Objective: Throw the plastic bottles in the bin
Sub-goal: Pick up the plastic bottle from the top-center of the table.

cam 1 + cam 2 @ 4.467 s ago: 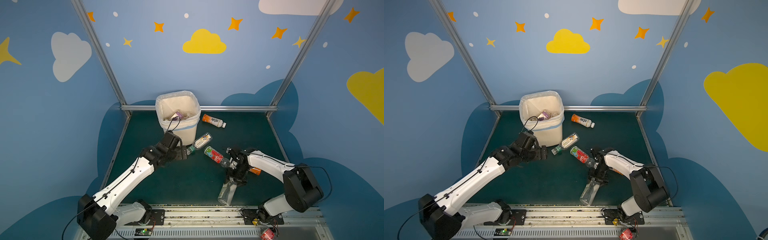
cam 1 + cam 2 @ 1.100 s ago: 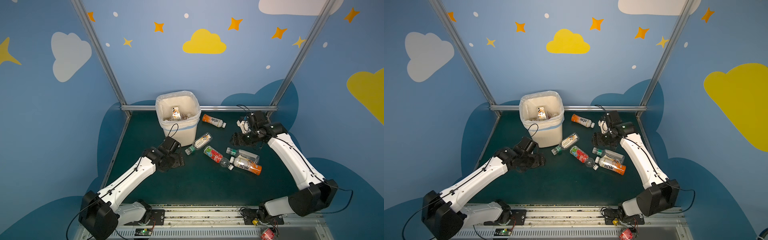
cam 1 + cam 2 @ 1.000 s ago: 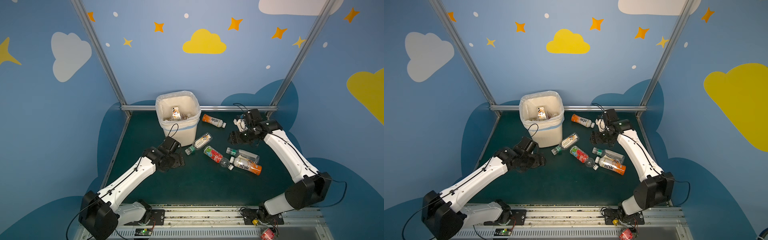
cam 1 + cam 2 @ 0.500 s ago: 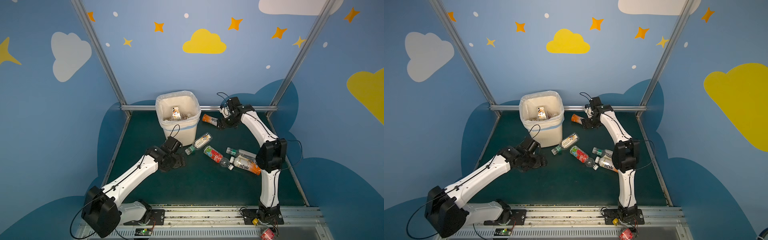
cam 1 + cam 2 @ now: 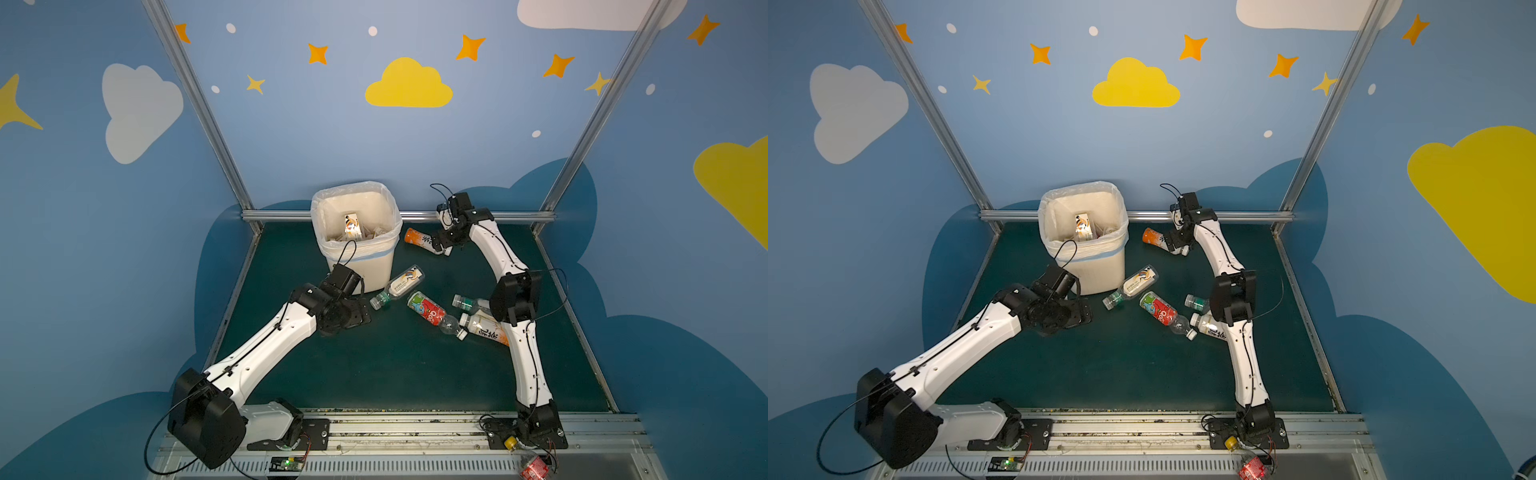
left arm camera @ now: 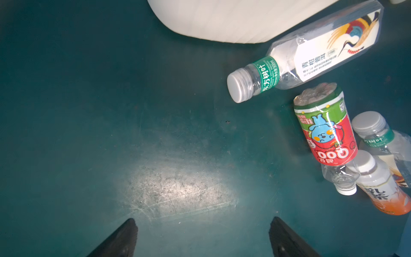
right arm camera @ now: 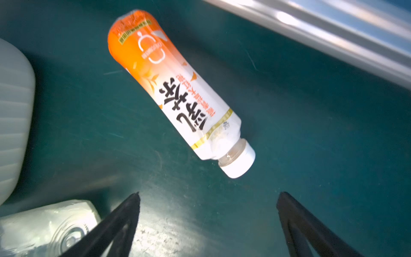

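The bin stands at the back of the dark green, scuffed mat. It is a cream, ribbed, tapering tub with a thin white liner folded over its rim. Several bottles already lie jumbled inside.

The orange bottle lies on its side just beside the bin, on the right arm's side. Its orange base points toward the bin and its white cap points away. Its long axis runs roughly along the aluminium rail behind it. The glossy sleeve fades from orange to white and carries black characters. The right gripper hovers over the cap end with its black fingers spread wide and nothing between them.

In front of the bin the crane bottle lies on its side. It is clear and faceted, with a green neck band. Its white cap is near the bin's foot and its base points away from the bin. Farther from the bin, the red bottle has its crumpled base toward the crane bottle and its neck pointing away. Its neck touches the second orange bottle. The green-band bottle lies close beside both.

The left gripper hangs low over bare mat in front of the bin, fingers apart and empty.
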Motion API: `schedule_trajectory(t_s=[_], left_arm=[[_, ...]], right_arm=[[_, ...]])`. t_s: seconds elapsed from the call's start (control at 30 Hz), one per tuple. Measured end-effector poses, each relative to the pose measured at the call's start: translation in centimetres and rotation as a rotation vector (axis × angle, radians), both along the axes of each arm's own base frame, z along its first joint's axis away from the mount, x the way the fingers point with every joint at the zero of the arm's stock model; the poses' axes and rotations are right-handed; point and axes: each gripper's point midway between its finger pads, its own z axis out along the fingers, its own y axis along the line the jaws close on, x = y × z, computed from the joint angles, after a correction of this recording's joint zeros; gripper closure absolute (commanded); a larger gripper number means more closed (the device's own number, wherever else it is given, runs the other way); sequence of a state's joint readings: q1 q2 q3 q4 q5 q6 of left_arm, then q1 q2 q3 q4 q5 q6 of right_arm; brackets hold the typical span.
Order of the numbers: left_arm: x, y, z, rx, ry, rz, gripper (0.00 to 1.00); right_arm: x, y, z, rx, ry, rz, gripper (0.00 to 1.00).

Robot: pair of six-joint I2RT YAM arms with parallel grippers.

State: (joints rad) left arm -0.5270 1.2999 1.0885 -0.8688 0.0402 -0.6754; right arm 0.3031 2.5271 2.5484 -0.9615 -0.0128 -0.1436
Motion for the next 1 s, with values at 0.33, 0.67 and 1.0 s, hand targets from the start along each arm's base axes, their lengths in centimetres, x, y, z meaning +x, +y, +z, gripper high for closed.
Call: schedule_trajectory(t_s=[0.33, 0.67, 1.0], left_arm=[[0.3, 0.7, 0.2, 0.035, 0.020, 0.022, 0.06], [0.3, 2.2, 0.3, 0.051, 0.028, 0.057, 0.06], [0.1, 3.0, 0.8, 0.050, 0.022, 0.070, 0.06]], right_arm=[[1.6, 0.0, -1.3, 0.116, 0.009, 0.049, 0.03], [1.7, 0.7, -3.7, 0.154, 0.048, 0.050, 0.03], [1.6, 0.7, -4.8, 0.159, 0.072, 0.041, 0.03]])
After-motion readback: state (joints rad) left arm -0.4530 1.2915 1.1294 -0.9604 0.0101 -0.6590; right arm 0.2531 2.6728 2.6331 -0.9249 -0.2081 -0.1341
